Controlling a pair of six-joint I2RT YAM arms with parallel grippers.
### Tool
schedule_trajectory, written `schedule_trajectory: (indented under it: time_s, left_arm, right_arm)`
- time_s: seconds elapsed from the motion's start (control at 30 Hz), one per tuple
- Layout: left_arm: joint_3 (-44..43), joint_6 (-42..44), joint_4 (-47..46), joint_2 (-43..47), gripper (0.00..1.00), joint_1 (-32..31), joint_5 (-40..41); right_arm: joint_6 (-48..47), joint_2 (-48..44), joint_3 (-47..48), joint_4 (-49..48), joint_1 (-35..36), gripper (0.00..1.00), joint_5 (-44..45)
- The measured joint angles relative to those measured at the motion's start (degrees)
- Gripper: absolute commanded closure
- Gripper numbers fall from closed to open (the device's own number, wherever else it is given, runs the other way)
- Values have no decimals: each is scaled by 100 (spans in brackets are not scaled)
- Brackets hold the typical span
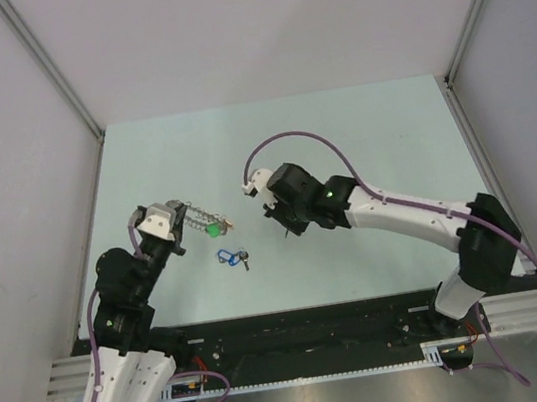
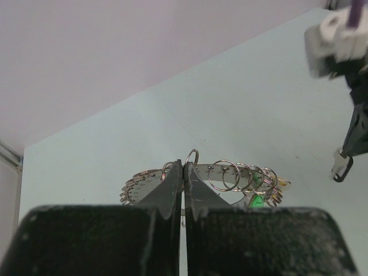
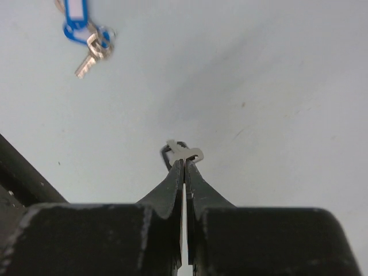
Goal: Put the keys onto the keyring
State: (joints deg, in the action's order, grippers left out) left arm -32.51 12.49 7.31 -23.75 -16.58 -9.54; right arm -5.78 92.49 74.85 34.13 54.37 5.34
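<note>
My left gripper [image 2: 184,168] is shut on the rim of the keyring [image 2: 227,172], a wide grey band fringed with small silvery rings and carrying a green tag [image 2: 257,200]. From above, the keyring [image 1: 205,221] sticks out to the right of the left gripper [image 1: 178,220], well above the table. My right gripper [image 3: 184,162] is shut on a small silver key with a black tag [image 3: 185,152], held above the table at centre [image 1: 283,229]. That key [image 2: 341,165] hangs at the right of the left wrist view. A blue-tagged key [image 1: 228,257] lies flat on the table between the arms, also visible top left in the right wrist view [image 3: 77,20].
The pale green table [image 1: 360,137] is enclosed by grey walls on three sides. A black rail [image 1: 306,319] runs along the near edge by the arm bases. The right arm's purple cable [image 1: 305,137] arches above its wrist.
</note>
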Motion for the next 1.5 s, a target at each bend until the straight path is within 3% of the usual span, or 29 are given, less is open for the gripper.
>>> schedule_trajectory:
  time_s: [0.13, 0.33, 0.57, 0.97, 1.5]
  left_arm:
    - [0, -42, -37, -131, 100, 0, -291]
    - [-212, -116, -70, -643, 100, 0, -1158]
    - [-822, -149, -81, -1364, 100, -146, -2151]
    - [-1561, 68, -337, -2356, 100, -737, -2986]
    - [-774, 116, -1425, -2682, 100, -914, -4415]
  right_arm:
    - [-186, -931, -695, -986, -122, 100, -284]
    - [4, -2634, -2500, -3342, -949, 100, -1611]
    - [323, -3029, -2896, -4850, -1196, 100, -2124]
    - [603, -3123, -2983, -5908, -1617, 100, -3080]
    - [623, -3296, -3442, -6494, -1711, 100, -4273]
